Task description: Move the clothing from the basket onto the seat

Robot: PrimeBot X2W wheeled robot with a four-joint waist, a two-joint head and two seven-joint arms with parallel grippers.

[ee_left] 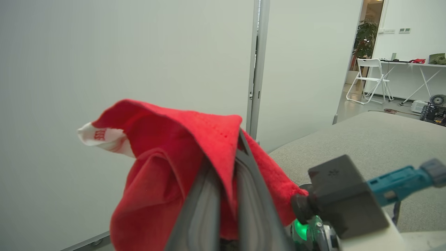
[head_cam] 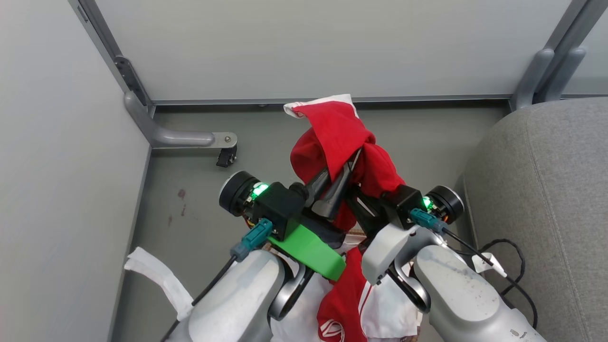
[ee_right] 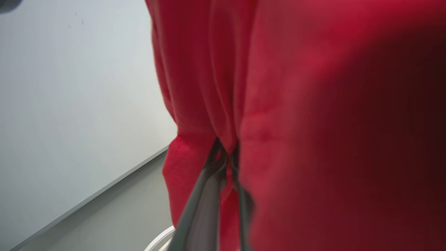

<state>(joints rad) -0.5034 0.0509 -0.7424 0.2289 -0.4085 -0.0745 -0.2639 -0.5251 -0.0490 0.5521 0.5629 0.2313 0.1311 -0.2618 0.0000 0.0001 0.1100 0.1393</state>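
Observation:
A bright red piece of clothing (head_cam: 339,137) with a white edge hangs lifted in the middle of the head view, above the floor. My left gripper (head_cam: 351,161) is shut on its upper fold, and the fabric drapes over both fingers (ee_left: 244,181) in the left wrist view. My right gripper (head_cam: 361,202) is shut on the same clothing lower down, its fingers (ee_right: 209,181) pinching a bunched fold. More red and white clothing (head_cam: 344,294) lies in the basket (head_cam: 354,233), which is mostly hidden under my arms. The grey seat (head_cam: 546,190) stands to the right.
Pale partition walls close off the back and left, with a metal foot and caster (head_cam: 227,156) on the grey floor. A white cloth strip (head_cam: 156,280) lies at lower left. A black cable (head_cam: 515,266) trails beside the seat. A white folding chair (ee_left: 371,80) stands far off.

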